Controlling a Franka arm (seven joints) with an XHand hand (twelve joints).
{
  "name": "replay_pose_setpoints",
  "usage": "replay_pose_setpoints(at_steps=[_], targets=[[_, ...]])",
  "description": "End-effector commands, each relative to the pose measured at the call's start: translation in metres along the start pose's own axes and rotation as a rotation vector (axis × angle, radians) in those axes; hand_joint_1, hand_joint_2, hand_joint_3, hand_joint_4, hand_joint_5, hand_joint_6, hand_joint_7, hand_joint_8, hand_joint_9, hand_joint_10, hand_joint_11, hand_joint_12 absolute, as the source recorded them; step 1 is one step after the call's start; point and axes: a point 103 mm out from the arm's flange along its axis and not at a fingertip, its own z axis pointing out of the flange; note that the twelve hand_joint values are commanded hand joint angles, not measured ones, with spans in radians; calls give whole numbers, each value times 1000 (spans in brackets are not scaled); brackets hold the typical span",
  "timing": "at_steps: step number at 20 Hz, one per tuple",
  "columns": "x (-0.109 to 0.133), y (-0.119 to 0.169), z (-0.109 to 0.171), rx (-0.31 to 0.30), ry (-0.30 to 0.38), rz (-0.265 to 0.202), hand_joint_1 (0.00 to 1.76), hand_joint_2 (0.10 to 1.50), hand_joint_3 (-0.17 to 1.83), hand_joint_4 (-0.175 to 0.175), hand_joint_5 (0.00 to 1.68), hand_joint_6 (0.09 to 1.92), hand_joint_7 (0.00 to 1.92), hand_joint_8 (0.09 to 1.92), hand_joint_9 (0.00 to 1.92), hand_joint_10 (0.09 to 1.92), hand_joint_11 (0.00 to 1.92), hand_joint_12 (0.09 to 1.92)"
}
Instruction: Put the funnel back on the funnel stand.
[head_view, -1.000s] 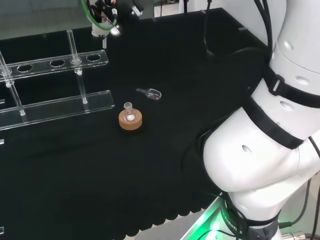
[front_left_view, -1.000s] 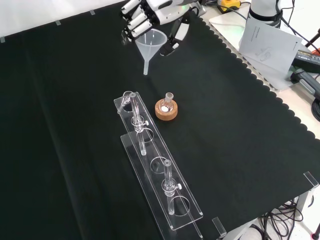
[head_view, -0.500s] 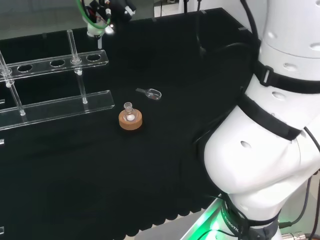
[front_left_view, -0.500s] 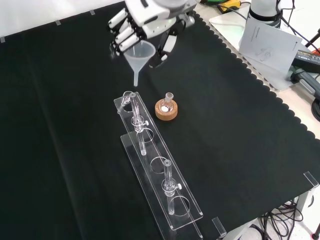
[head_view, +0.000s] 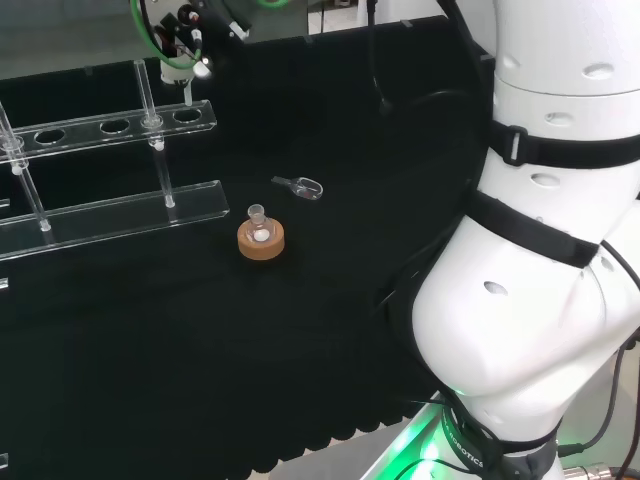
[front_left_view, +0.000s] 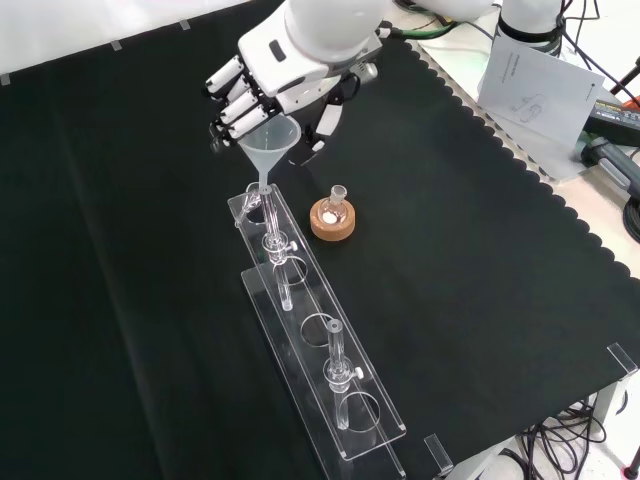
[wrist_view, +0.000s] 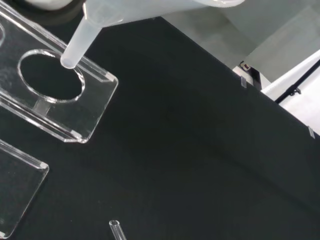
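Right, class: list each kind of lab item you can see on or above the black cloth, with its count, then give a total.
Funnel: 1
Clear funnel stand: 1
Small flask: 1
Cork ring stand: 1
Clear scoop: 1
Clear tube: 2
Total: 7

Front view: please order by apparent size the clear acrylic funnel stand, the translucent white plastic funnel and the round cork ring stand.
1. Clear acrylic funnel stand
2. Translucent white plastic funnel, held raised, nearer the camera
3. Round cork ring stand, close to the funnel in size
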Motion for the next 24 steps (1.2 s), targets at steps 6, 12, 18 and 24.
replay_pose_setpoints(at_steps=[6, 12, 18, 24], targets=[[12, 5, 4, 10, 10, 9, 789, 765, 526, -32, 633, 597, 674, 729, 1071, 484, 546, 1307], [10, 10, 17, 34, 13, -11, 791, 764, 527, -32, 636, 598, 674, 730, 1073, 485, 548, 1306], [19, 14, 30, 48, 5, -25, 792, 763, 528, -32, 637, 599, 673, 730, 1074, 486, 550, 1305], [26, 15, 39, 64, 14, -39, 789, 762, 528, -32, 635, 598, 671, 730, 1068, 485, 551, 1304]])
